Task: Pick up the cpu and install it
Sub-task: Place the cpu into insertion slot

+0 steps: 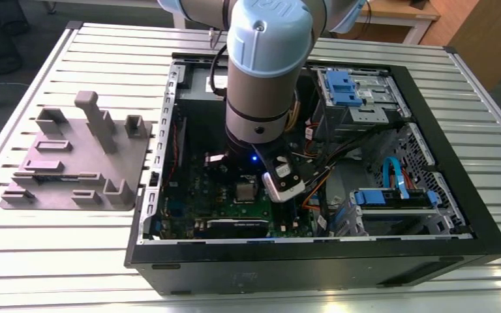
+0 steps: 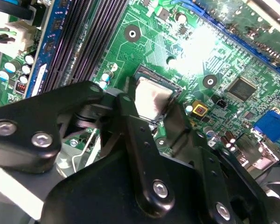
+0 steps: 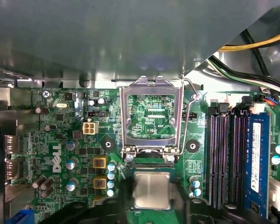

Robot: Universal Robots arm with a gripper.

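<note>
**Operator:** Where's my hand?

**Spotter:** Your gripper (image 2: 151, 109) is pinched narrow on the cpu (image 2: 151, 95), with a black finger (image 2: 127, 112) against each of two opposite edges. I'd judge that the edge grip leaves the silver top bare and the underside free to meet the socket (image 2: 149, 73).

**Operator:** And the chip itself?

**Spotter:** It's level and square over that socket. I can't tell whether it's seated or just above. The steel load plate (image 3: 126, 116) lies open just beside it, lever (image 3: 194, 100) unlatched, which keeps the socket clear for you. Further out are the motherboard (image 3: 60, 133), the black memory slots (image 3: 224, 158), then the case (image 1: 320, 267) on the slatted table (image 1: 59, 261).

**Operator:** Any writing?

**Spotter:** There's white lettering on the board and a label on the blue memory stick (image 3: 254, 158). I leave both unread.
</note>
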